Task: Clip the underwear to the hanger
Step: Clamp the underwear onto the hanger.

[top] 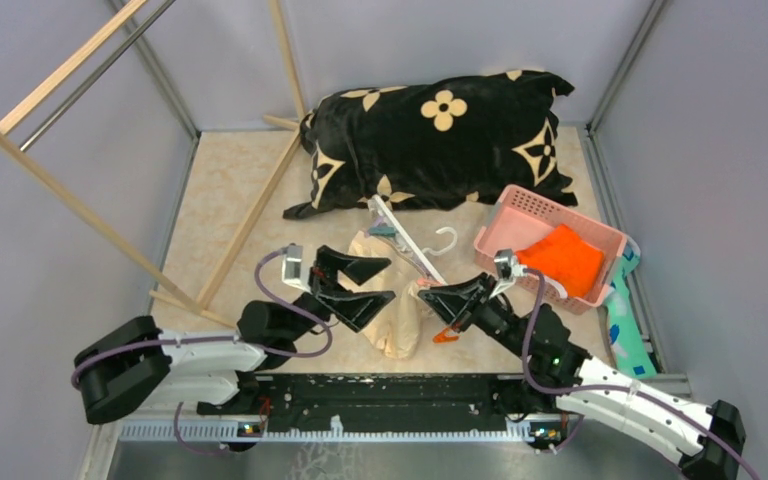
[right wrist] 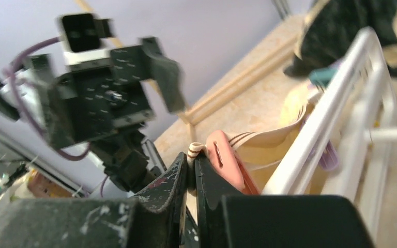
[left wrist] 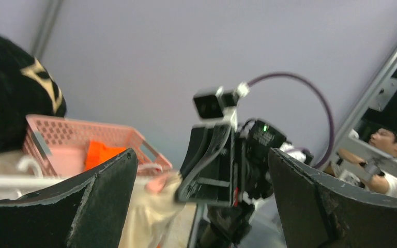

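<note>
The cream underwear [top: 395, 315] lies crumpled on the mat between the arms, under the white hanger [top: 412, 240], whose hook points right. My right gripper [top: 430, 295] is shut on the underwear's striped waistband [right wrist: 194, 151], right beside a salmon-orange clip [right wrist: 225, 165] on the white frame [right wrist: 320, 121]. My left gripper [top: 368, 282] is open and empty, just left of the cloth, its fingers [left wrist: 93, 201] spread wide with the right gripper [left wrist: 214, 165] seen between them. The underwear also shows in the left wrist view [left wrist: 144, 206].
A pink perforated basket [top: 535, 215] holding bright orange cloth [top: 563, 258] stands at right. A black floral pillow [top: 440, 135] lies behind the hanger. A wooden rack with a metal bar [top: 80, 70] stands at the left. A teal patterned cloth [top: 625, 320] lies at the right edge.
</note>
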